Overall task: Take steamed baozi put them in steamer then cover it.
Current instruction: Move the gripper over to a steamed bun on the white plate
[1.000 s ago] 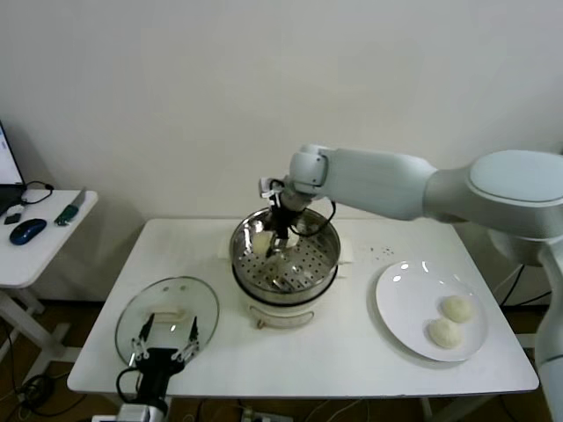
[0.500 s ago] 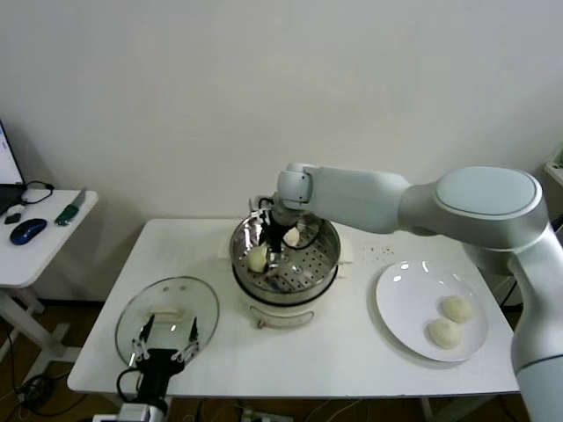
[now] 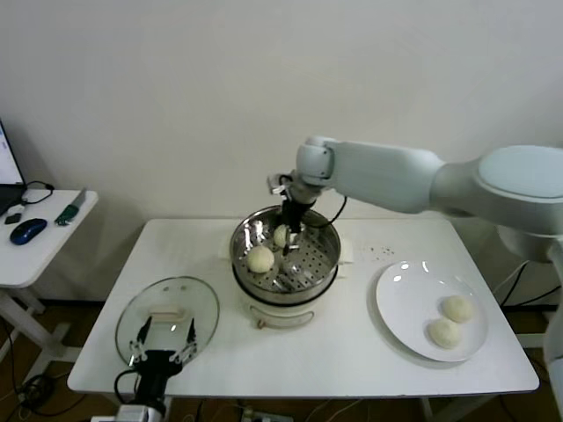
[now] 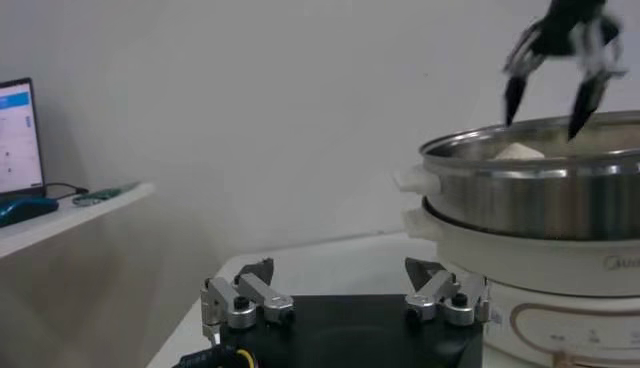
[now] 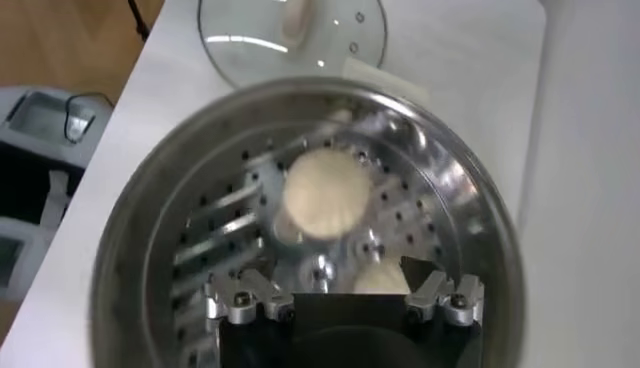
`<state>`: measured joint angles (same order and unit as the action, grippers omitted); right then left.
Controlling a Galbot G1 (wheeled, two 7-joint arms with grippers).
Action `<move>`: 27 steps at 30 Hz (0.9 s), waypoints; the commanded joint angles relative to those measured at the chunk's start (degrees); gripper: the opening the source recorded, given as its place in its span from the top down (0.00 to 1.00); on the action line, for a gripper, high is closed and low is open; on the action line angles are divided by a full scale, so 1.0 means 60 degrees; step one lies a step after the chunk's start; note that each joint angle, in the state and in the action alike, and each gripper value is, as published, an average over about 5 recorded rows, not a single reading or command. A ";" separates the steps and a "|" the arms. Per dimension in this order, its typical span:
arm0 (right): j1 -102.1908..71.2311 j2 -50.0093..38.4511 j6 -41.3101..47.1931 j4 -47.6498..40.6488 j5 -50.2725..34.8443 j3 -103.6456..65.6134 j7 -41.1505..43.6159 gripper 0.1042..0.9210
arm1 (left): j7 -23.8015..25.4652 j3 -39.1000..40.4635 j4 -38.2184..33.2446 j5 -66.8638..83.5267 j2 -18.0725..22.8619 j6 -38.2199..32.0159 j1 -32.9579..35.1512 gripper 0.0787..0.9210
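Observation:
The steel steamer (image 3: 321, 264) sits on its white pot base (image 3: 280, 315) mid-table. Two baozi lie inside it, one (image 3: 260, 258) at the front left and one (image 3: 281, 236) farther back. My right gripper (image 3: 290, 234) hangs open just above the rear baozi, holding nothing. In the right wrist view one baozi (image 5: 325, 192) lies on the perforated floor and another (image 5: 375, 278) sits close under the open right gripper (image 5: 345, 292). Two more baozi (image 3: 456, 308) (image 3: 444, 332) rest on the white plate (image 3: 400, 303). The glass cover (image 3: 167, 309) lies flat at the front left, with my left gripper (image 3: 164, 341) open at its near edge.
A side table (image 3: 35, 242) at far left holds a mouse and small items. In the left wrist view the steamer (image 4: 540, 185) and pot base (image 4: 545, 265) stand ahead, with the right gripper (image 4: 555, 75) above them. The wall is close behind the table.
My right gripper has opened, let go of a baozi inside the steamer, and risen slightly toward the back. The left arm has not moved.

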<state>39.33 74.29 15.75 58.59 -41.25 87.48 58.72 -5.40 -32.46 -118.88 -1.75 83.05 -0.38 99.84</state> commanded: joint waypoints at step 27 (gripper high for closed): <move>-0.4931 -0.8216 -0.2045 0.2359 0.6985 -0.3485 0.1190 0.12 | -0.0003 -0.0256 -0.0580 -0.0261 -0.0023 0.0411 0.0530 0.12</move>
<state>25.69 33.60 6.41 72.72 -11.07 77.66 64.81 -5.40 -34.13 -122.15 -2.58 82.60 1.67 102.67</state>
